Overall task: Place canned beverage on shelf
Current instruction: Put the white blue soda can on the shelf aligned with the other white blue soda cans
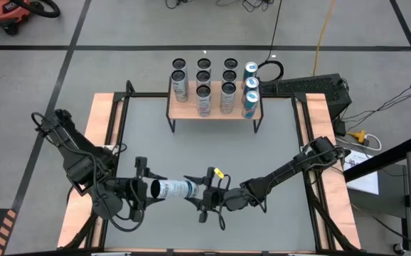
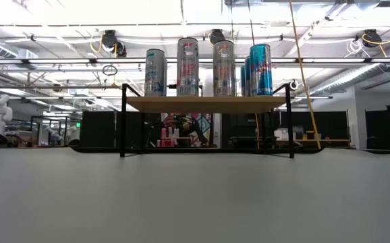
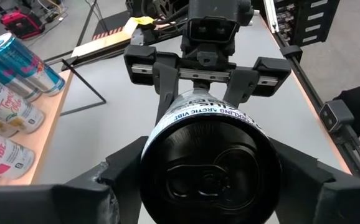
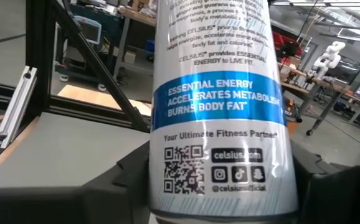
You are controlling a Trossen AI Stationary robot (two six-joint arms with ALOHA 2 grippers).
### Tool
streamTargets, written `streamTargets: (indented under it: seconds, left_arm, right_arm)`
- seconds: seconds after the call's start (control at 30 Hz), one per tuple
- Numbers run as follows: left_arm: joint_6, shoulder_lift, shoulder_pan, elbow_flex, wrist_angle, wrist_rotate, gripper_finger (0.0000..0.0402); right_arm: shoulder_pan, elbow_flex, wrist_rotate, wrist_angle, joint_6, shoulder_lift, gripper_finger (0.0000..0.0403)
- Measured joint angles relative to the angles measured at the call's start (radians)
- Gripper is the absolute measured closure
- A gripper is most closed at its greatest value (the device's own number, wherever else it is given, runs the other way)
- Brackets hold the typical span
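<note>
Above table (image 1: 212, 142), can (image 1: 173, 188) between both jaws.

Overhead: straight down, whole table (image 1: 205, 142). Low: level, facing shelf (image 2: 205, 102). Wrist cameras: close on one can (image 3: 205, 162), from opposite ends.

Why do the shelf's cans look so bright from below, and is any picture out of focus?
Low view: ceiling lights sit behind the cans on the shelf, glaring through. Left wrist view: the held can fills the lower middle of the frame, its dark lid soft. Right wrist view: the label is sharp, the room behind blurred.
</note>
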Motion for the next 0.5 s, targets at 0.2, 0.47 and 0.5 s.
streamTargets:
  seconds: [0.2, 0.47, 0.5]
  left_arm:
    - [0.039, 0.000, 0.000, 0.000, 0.013, 0.004, 0.0077]
    - [0.200, 0.000, -0.001, 0.000, 0.103, 0.004, 0.0005]
    - [0.221, -0.002, -0.001, 0.000, 0.120, 0.003, 0.0005]
  right_arm:
    - [0.012, -0.001, -0.004, -0.015, 0.024, -0.005, 0.0200]
    - [0.034, -0.002, -0.025, -0.133, 0.111, -0.079, 0.0207]
    - [0.034, -0.002, -0.037, -0.154, 0.129, -0.091, 0.0207]
